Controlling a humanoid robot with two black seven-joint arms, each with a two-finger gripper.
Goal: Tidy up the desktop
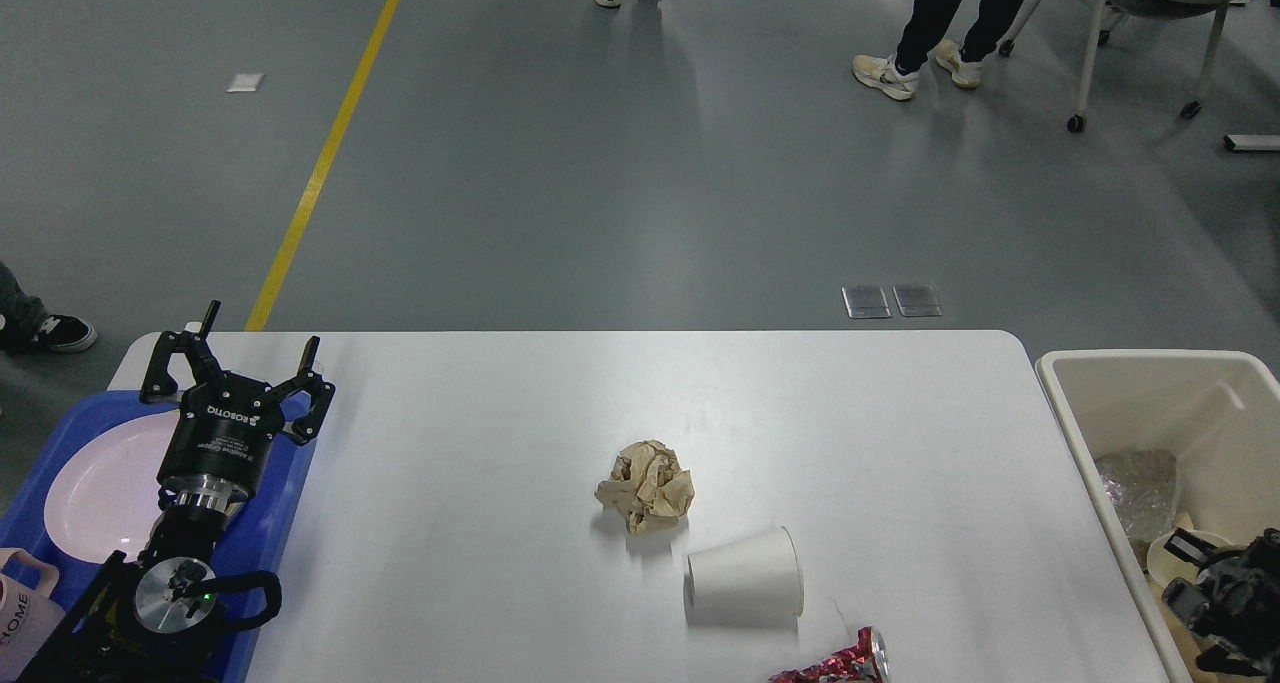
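Two containers flank the desktop [480, 523]. Beneath my left pincer [262, 341], the blue tray [290, 523] holds a white plate [100, 493], with a pink mug [20, 613] at its near corner. My left pincer is spread wide, grasping nothing. To its right lie a crumpled paper ball [646, 486], a tipped white cup [745, 576] and a crushed red can [835, 663]. Far right, the beige bin [1075, 433] holds scraps around my right pincer [1215, 603]; I cannot tell its opening.

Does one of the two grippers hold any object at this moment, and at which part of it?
The left gripper is open above the blue plastic tray and holds nothing. The right gripper, over the beige plastic bin, is too dark to tell.
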